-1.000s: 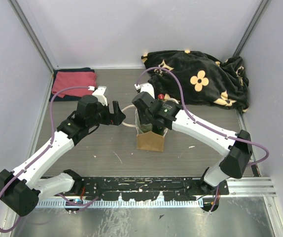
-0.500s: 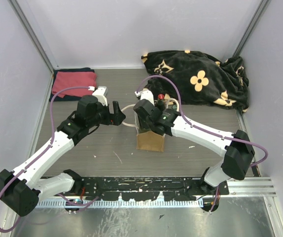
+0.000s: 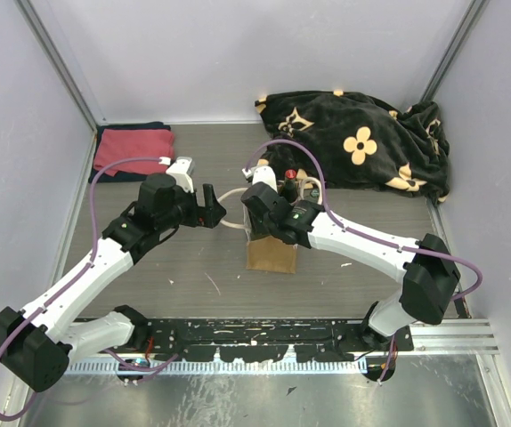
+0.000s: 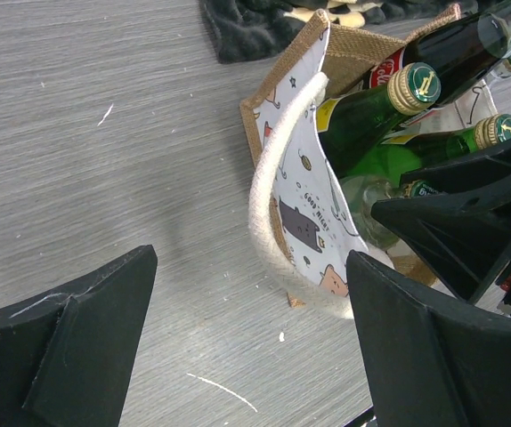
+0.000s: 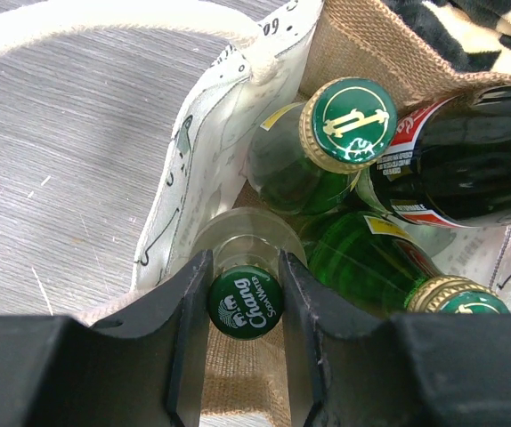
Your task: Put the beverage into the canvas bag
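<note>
The tan canvas bag (image 3: pixel 271 254) stands upright mid-table, with a cream looped handle (image 4: pixel 264 200) and a printed white lining. My right gripper (image 5: pixel 245 307) is shut on the neck of a clear bottle with a green Chang cap (image 5: pixel 245 304), held inside the bag's mouth. Two green bottles (image 5: pixel 313 147) and a dark bottle (image 5: pixel 456 173) also stand in the bag (image 5: pixel 362 44). My left gripper (image 4: pixel 238 347) is open and empty over bare table, just left of the bag (image 4: pixel 344 40). In the top view it (image 3: pixel 213 205) sits beside the handle.
A folded red towel (image 3: pixel 133 149) lies at the back left. A black flowered blanket (image 3: pixel 362 142) is heaped at the back right. Walls close in the table on three sides.
My right gripper has shifted slightly lower over the bag with the bottle. The left arm has barely moved.
</note>
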`<move>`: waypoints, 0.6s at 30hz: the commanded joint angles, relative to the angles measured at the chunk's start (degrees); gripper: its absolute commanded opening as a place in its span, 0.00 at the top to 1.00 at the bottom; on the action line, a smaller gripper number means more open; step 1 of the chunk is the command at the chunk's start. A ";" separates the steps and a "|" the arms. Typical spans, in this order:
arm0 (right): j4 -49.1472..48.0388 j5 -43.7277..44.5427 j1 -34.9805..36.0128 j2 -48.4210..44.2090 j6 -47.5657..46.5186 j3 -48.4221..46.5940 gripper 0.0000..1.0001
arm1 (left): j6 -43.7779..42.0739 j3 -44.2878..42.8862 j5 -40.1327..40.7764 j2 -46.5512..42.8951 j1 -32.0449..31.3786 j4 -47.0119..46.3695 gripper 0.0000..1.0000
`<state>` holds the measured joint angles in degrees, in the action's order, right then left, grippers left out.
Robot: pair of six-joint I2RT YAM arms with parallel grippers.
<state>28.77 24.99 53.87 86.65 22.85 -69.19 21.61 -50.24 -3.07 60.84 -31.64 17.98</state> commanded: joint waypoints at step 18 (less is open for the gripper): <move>-2.21 1.11 0.17 -1.73 -0.57 -7.20 0.37 | -0.64 0.19 -0.91 -1.49 0.13 -0.03 0.05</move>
<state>28.67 24.99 53.87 86.76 22.63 -72.86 21.45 -50.24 -3.14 60.77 -31.64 18.00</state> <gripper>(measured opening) 0.611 0.946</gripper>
